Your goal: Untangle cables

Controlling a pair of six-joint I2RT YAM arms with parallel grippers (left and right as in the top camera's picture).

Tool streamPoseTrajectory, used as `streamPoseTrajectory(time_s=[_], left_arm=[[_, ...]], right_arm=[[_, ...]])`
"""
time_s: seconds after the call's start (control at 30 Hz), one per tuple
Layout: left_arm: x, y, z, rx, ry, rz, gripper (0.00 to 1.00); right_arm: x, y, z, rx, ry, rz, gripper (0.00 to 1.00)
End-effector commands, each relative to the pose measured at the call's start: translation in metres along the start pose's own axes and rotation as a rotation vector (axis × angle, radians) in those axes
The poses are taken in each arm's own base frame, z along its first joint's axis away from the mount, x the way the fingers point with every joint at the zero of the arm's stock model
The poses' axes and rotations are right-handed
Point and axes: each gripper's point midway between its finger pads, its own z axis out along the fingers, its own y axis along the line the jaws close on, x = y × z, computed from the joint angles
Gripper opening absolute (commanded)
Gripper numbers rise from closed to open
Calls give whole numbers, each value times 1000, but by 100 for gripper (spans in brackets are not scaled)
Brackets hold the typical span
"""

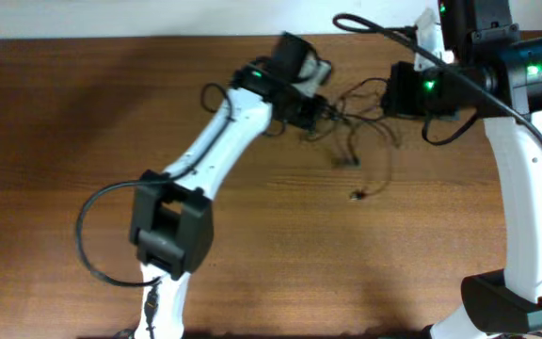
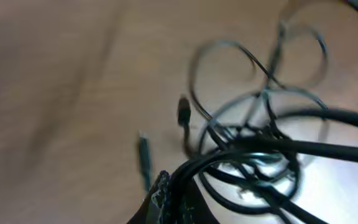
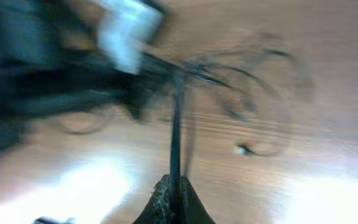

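The cables (image 1: 351, 127) hang as a loose black tangle above the wooden table between my two grippers. My left gripper (image 1: 320, 111) is at the tangle's left side. In the left wrist view it (image 2: 176, 199) is shut on a bunch of strands, and the knot of cables (image 2: 253, 149) loops out beyond it, with two plug ends (image 2: 183, 112) hanging free. My right gripper (image 1: 390, 94) is at the tangle's right side. The right wrist view shows it (image 3: 174, 196) shut on a single strand (image 3: 176, 124) that runs taut toward the knot.
A small loose plug end (image 1: 357, 194) rests on the table below the tangle. The left arm's white links (image 1: 224, 132) cross the table diagonally from the bottom left. The right arm's base (image 1: 525, 188) stands along the right edge. The left arm shows blurred in the right wrist view (image 3: 55, 81).
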Motion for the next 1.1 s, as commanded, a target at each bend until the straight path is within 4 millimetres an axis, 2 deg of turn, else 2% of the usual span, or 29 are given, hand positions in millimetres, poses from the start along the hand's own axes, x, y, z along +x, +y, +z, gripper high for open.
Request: streamPoseTrajectory(time_s=[0.0,0.07,0.17,0.23,0.27,0.33,0.47,0.6,0.67,0.7,0.77,0.83,0.87,0.9,0.93,0.97,1.03,1.07], left_arm=[[-46,69,-103,-201,-232,-139,0],[-50,89,-149,-234,-300,-179,0],[-48,113,-200,-280,-369,-223,0],[-45,121,-220,-300,-394,-238,0],[-42,128,-236,-321,-413,-239,0],[-36,151,-260,-387,-443,-273,0],[-16,208,-295,-540,-469,-376,0],[11,253,-324,-698,-460,-475,0],[27,270,-336,-765,-444,-521,0],[32,275,-339,-775,-440,-540,0],[29,266,-330,-665,-445,-544,0],[15,240,-313,-514,-430,-434,0],[8,227,-306,-441,-433,-406,0],[-2,204,-297,-324,-435,-320,0],[-13,168,-288,-151,-442,-176,0],[-18,146,-284,-52,-449,-84,0],[-23,122,-281,41,-456,-11,0],[-23,116,-278,55,-448,-6,0]], right_arm=[[-7,-38,-14,172,-59,68,4],[-5,-62,-14,228,-41,115,4],[1,-98,-8,294,4,193,4],[7,-115,-2,316,38,227,4],[12,-129,2,333,70,240,4],[18,-145,5,344,99,261,4],[19,-167,0,362,99,296,4],[20,-193,-10,387,80,371,4],[21,-204,-14,381,73,406,4],[20,-203,-14,355,76,399,4],[12,-174,-6,166,78,289,4],[9,-141,0,16,87,163,4],[8,-129,2,-29,90,112,8],[9,-112,4,-93,94,39,21],[10,-96,6,-148,98,-23,38],[11,-84,8,-179,104,-73,66],[15,-64,13,-202,120,-143,95],[18,-51,17,-218,129,-206,99]])
